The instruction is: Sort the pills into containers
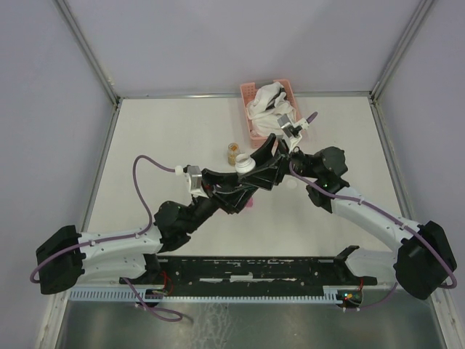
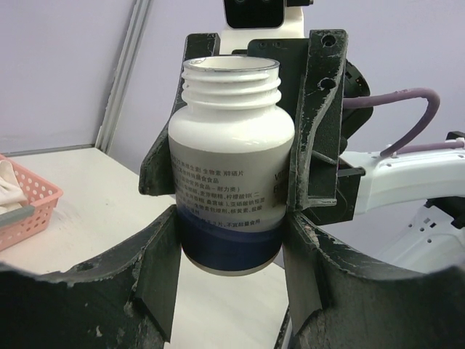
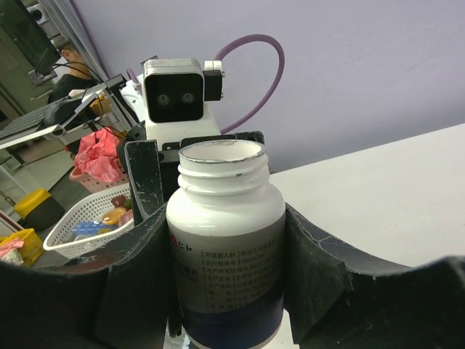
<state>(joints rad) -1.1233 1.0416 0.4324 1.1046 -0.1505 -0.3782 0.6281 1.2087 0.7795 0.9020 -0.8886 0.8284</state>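
- At mid-table, above the surface, you've got both arms meeting on one white pill bottle [image 2: 231, 131]; it's upright, cap off, mouth open, blue band at the base
- L gripper [image 2: 231, 243]: you're clamped on the lower part of the bottle, pads on the blue band, moderate gap
- R gripper [image 3: 225, 247]: its fingers [image 2: 320, 109] flank the upper body and shoulder from the opposite side; close against the bottle, but can't tell if they're actually squeezing
- Pill-box strip [image 1: 251, 206]: only a pink sliver shows on the table [image 1: 167, 131], under the crossed arms; compartments hidden
- Amber bottle [image 1: 233, 153] stands on the table just beside the held bottle, apart from it
- Pink basket [image 1: 245, 93] w/ white cloths [image 1: 265, 102] sits at the far edge
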